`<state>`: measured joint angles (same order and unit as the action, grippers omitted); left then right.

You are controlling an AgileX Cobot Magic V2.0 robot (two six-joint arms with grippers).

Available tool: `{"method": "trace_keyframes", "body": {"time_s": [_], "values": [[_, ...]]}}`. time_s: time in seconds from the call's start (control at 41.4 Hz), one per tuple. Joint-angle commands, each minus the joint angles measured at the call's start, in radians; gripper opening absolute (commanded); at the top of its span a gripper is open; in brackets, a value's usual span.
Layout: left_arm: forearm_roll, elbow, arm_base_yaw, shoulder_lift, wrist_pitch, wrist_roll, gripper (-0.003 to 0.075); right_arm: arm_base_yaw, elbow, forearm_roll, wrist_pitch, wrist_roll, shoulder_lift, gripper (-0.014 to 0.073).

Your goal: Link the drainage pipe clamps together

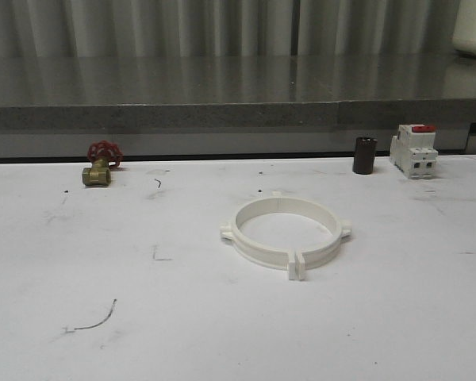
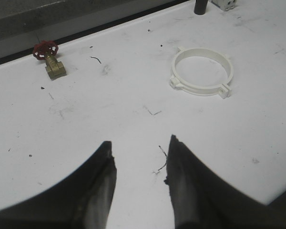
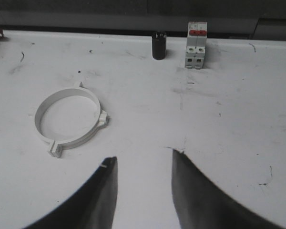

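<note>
Both hands, left hand (image 2: 139,164) and right hand (image 3: 144,179), hang parted and empty above the white table (image 1: 103,262). Drainage pipe clamps (image 1: 285,232) lie mid-table, joined into one ring, well apart from either hand.

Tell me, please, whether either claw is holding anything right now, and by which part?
Nothing is held. The left claw and the right claw are both open over bare table, and the drainage pipe clamps lie apart from them as one ring.
</note>
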<state>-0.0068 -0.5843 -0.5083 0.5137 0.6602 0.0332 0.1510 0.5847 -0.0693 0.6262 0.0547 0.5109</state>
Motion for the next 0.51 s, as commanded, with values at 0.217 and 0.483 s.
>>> {"method": "trace_keyframes", "body": {"time_s": [0.217, 0.483], "values": [[-0.007, -0.027, 0.002, 0.004, -0.081, -0.001, 0.0262, -0.005, -0.044, 0.036, 0.016, 0.055, -0.159, 0.0315], [-0.007, -0.027, 0.002, 0.004, -0.081, -0.001, 0.0262, -0.005, -0.044, 0.033, -0.001, 0.053, -0.158, 0.0184]]}}
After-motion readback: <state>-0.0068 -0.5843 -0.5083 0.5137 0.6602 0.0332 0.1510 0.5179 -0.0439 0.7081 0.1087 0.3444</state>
